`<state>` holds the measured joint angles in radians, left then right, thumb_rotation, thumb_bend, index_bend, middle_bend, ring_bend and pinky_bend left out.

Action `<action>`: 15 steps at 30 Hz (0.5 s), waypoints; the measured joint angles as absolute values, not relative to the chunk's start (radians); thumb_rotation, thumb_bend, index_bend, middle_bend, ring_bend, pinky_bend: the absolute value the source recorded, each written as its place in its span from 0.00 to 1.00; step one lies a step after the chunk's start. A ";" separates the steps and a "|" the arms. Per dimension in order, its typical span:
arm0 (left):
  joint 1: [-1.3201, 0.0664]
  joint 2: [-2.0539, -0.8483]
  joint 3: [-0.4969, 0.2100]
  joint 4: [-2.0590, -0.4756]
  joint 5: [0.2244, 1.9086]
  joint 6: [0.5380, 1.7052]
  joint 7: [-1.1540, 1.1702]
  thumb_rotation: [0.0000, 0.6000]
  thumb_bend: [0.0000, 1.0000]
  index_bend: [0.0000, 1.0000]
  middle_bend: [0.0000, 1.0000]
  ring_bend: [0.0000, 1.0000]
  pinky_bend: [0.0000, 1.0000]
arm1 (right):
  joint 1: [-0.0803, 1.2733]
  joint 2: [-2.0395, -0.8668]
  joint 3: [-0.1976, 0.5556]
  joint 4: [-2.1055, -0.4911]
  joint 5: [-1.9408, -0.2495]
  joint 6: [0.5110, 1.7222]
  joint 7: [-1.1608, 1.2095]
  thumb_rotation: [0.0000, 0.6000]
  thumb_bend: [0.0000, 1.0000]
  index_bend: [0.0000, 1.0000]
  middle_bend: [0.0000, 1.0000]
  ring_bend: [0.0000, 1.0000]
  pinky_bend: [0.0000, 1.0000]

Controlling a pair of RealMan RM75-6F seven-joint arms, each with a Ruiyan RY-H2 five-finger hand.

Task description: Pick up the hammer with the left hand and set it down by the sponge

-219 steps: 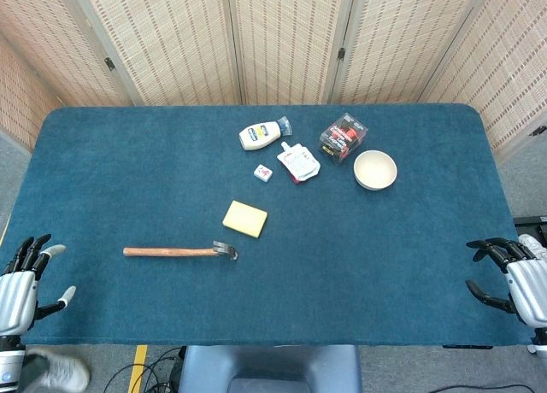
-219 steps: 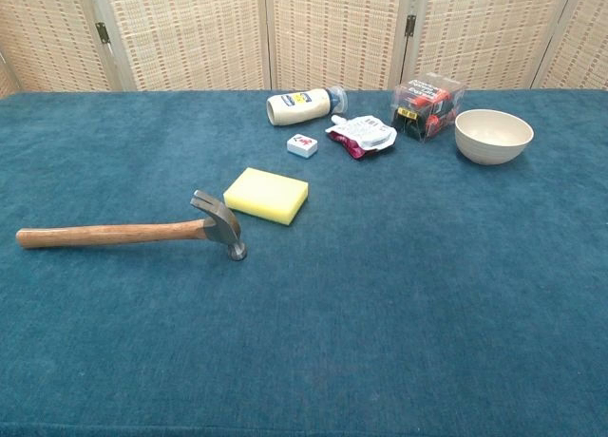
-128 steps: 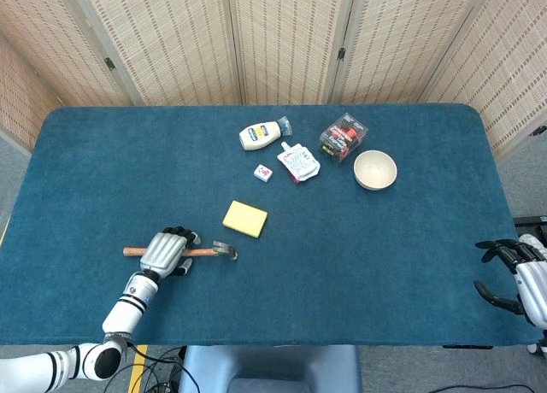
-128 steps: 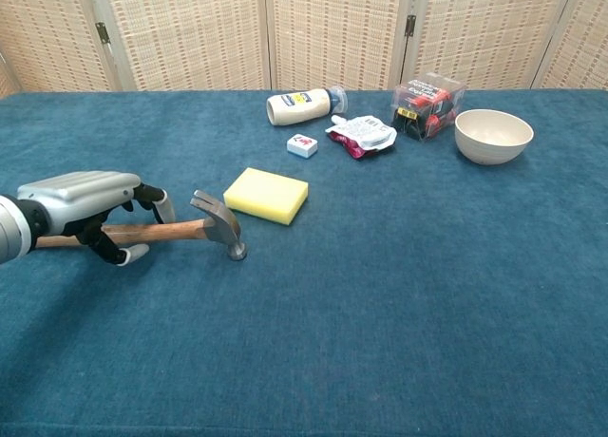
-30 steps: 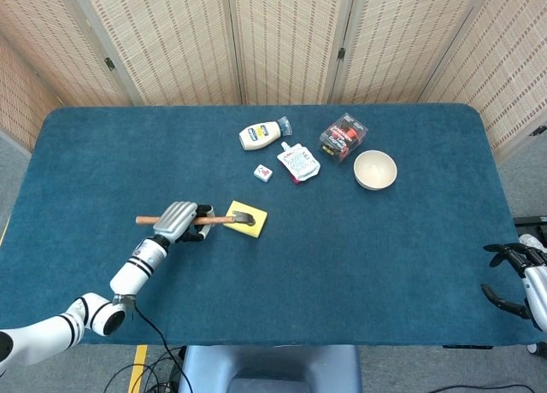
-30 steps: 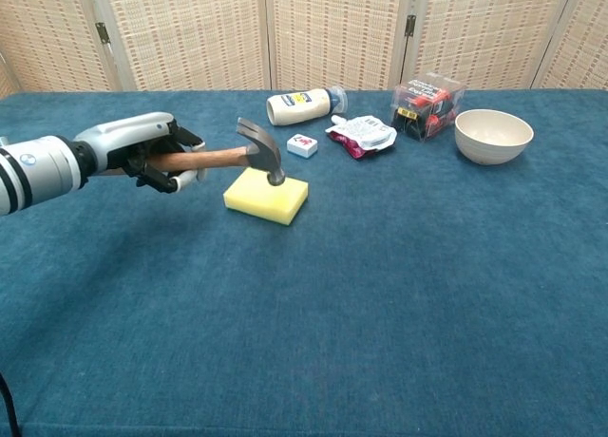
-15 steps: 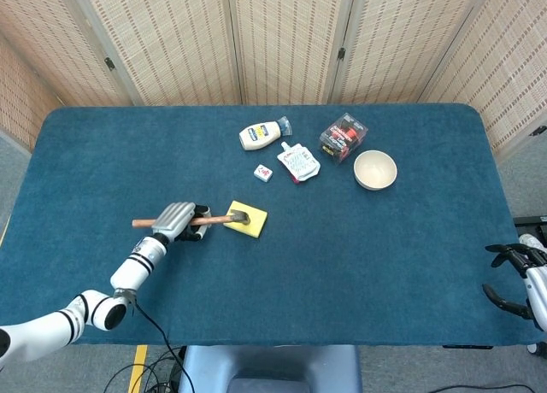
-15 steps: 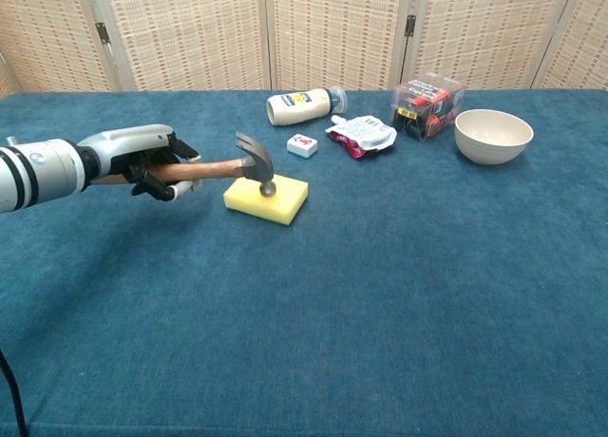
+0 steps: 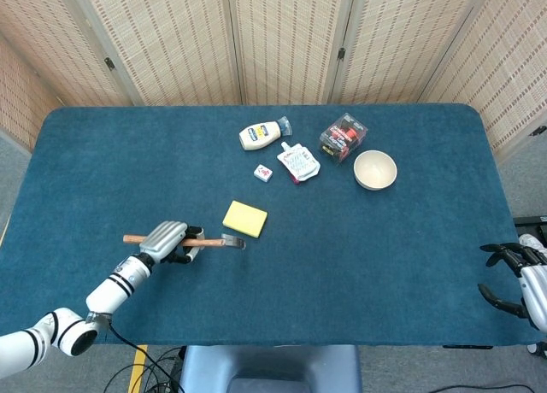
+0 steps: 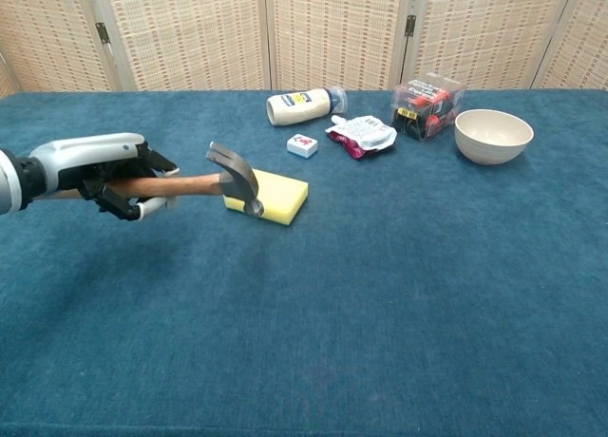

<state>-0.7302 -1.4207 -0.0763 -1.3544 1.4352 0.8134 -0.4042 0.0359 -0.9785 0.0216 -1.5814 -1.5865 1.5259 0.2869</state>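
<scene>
My left hand (image 9: 165,241) (image 10: 106,174) grips the wooden handle of the hammer (image 9: 210,241) (image 10: 201,182), holding it level above the cloth. Its steel head (image 10: 237,184) hangs just in front of the yellow sponge's (image 9: 245,218) (image 10: 275,194) near-left edge. Whether the head touches the sponge or the cloth cannot be told. My right hand (image 9: 519,278) hovers at the table's near right corner, fingers apart and holding nothing; the chest view does not show it.
At the back of the blue table (image 9: 359,239) lie a white bottle (image 9: 261,135), a small white cube (image 9: 263,173), a white pouch (image 9: 298,161), a clear box with red contents (image 9: 344,137) and a cream bowl (image 9: 375,169).
My left hand has drawn the hammer back toward me and to the left. The head has come off the sponge's top and now sits in front of its near-left edge.
</scene>
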 measured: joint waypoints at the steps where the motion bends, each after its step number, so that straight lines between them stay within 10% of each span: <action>1: -0.728 -1.419 -0.067 -1.357 1.446 0.817 -0.404 1.00 0.67 0.66 0.71 0.60 0.83 | 0.036 -0.978 0.021 -1.582 -1.587 1.526 0.287 1.00 0.17 0.31 0.48 0.27 0.27; 6: -0.732 -1.408 -0.045 -1.375 1.459 0.802 -0.395 1.00 0.45 0.23 0.28 0.22 0.31 | 0.032 -0.975 0.021 -1.584 -1.586 1.531 0.287 1.00 0.17 0.31 0.48 0.27 0.27; 10: -0.729 -1.396 -0.047 -1.388 1.447 0.810 -0.362 1.00 0.33 0.03 0.05 0.03 0.23 | 0.029 -0.973 0.021 -1.585 -1.586 1.538 0.286 1.00 0.17 0.31 0.48 0.27 0.27; 15: -0.707 -1.353 -0.062 -1.435 1.415 0.854 -0.331 1.00 0.31 0.00 0.01 0.01 0.21 | 0.029 -0.974 0.020 -1.583 -1.587 1.538 0.289 1.00 0.17 0.31 0.48 0.27 0.27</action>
